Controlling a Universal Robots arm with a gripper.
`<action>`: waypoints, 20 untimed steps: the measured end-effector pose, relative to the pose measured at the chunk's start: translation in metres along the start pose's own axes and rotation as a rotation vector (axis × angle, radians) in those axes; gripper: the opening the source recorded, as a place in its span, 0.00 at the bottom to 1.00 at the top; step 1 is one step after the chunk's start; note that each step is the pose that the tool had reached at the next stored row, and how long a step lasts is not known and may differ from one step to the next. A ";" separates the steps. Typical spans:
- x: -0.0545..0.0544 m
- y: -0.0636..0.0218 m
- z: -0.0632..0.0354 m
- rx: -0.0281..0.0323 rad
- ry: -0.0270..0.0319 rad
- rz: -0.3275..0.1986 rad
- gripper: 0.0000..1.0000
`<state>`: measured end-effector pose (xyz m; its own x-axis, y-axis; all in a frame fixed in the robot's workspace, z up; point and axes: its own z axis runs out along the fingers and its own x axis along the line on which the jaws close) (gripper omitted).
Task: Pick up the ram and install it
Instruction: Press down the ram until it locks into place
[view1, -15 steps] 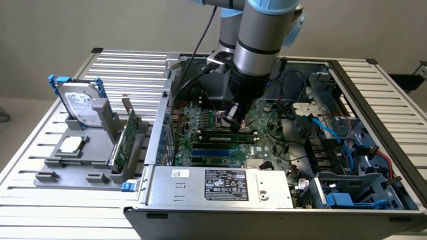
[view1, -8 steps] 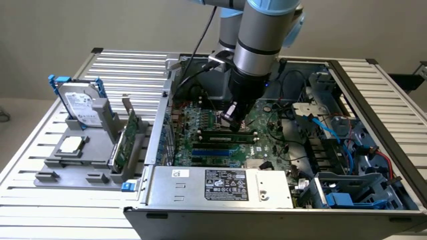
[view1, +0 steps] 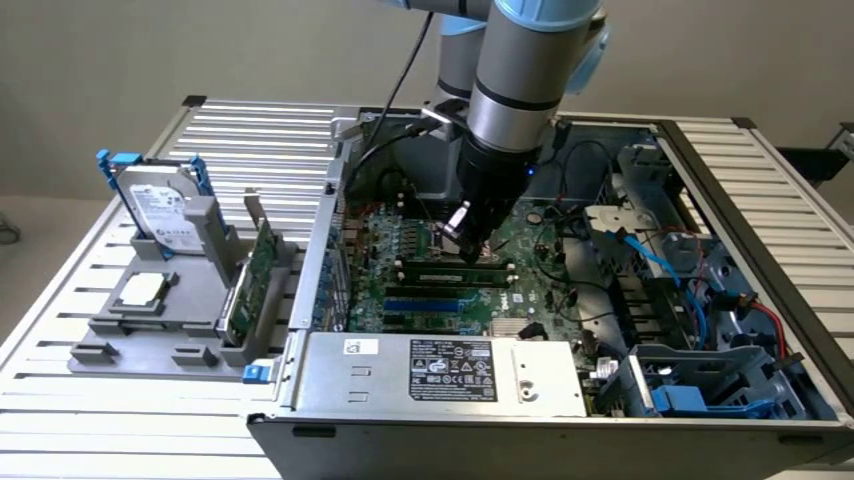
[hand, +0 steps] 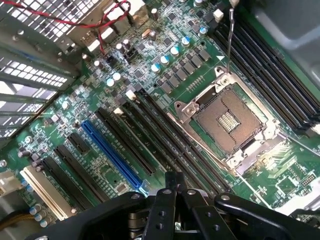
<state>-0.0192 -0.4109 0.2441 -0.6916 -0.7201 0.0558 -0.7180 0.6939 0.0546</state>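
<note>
The ram (view1: 457, 272) lies lengthwise in a slot on the motherboard (view1: 441, 300), inside the open case (view1: 561, 400), below and just beside the gripper (view1: 461, 232). Whether it is fully seated cannot be told. The gripper hangs over the board, close above the ram's middle; contact with the stick cannot be confirmed. In the wrist view the fingers (hand: 169, 192) stand pressed together, nothing between them, over the long dark memory slots (hand: 165, 145). Beside those slots sits the open CPU socket (hand: 227, 122); on their other side runs a blue slot (hand: 112, 155). To the exterior view's left, outside the case, a grey holder (view1: 174, 310) carries a hard drive (view1: 163, 212), upright, and a green card (view1: 251, 285).
</note>
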 end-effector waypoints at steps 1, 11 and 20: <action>0.000 0.0000 0.0000 -0.0007 -0.0007 0.014 0.11; 0.000 0.0000 -0.0007 -0.0021 -0.0129 0.133 0.11; 0.000 0.0006 -0.0064 0.0115 -0.0358 0.203 0.11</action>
<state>-0.0193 -0.4106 0.2505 -0.8243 -0.5654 0.0290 -0.5645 0.8247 0.0344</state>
